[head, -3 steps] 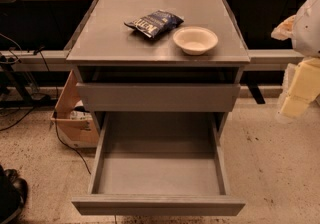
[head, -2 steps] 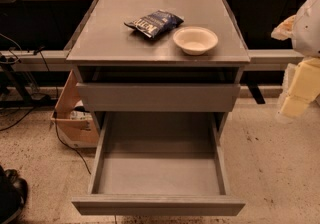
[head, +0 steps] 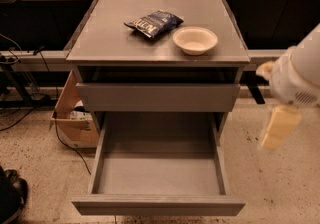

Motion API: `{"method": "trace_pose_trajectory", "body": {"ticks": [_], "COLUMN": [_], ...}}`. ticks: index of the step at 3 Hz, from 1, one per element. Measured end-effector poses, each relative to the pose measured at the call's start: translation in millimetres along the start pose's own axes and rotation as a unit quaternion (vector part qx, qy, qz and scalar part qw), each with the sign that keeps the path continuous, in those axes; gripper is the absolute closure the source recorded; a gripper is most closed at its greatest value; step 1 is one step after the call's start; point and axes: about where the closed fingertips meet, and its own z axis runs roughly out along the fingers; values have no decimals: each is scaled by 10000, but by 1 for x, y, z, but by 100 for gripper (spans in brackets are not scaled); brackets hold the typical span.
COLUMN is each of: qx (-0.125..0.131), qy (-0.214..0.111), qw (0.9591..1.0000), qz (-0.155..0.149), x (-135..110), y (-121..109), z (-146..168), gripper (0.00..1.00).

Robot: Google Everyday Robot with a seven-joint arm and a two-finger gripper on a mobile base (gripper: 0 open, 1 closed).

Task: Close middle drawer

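A grey cabinet (head: 100, 43) is seen at frame centre, viewed from above & from the front. The middle drawer (head: 157, 175) is found in the lower centre of the frame, pulled far out toward the bottom edge. Its flat, handleless front panel is seen close to that edge, its long side walls are seen running back up to the cabinet body, & its bare grey floor is exposed. Directly above it in the frame another drawer (head: 157, 97) is seen, w/ its front panel standing slightly proud of the cabinet & a dark gap left between it & the cabinet top. On that top, in the upper centre, a dark blue chip bag (head: 154, 23) is laid flat, & a pale bowl (head: 195, 40) is set upright just to the lower right of it; whether the two touch can't be told. The gripper (head: 277, 129) is seen at the right of the frame, approx. mid-height, as a cream-coloured piece hung below a white arm housing (head: 302, 70). It is held to the right of the cabinet, over the speckled floor (head: 280, 188) & apart from the middle drawer, w/ no contact seen. It is released, not clenched. At mid-left, a cardboard box (head: 75, 123) is tucked beside the cabinet, & a dark cable (head: 67, 143) is trailed across the floor beneath it.
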Motion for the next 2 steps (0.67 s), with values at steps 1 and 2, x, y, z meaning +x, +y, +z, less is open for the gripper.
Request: {"method": "trace_pose_trajectory", "body": {"ticks": [1, 2], "qx": [-143, -486], "qy": [-40, -91], "qw": [9999, 9988], "qz": [6, 37], "x": [26, 55], "y": [10, 34], "z": [72, 168], "gripper": [0, 0]}}
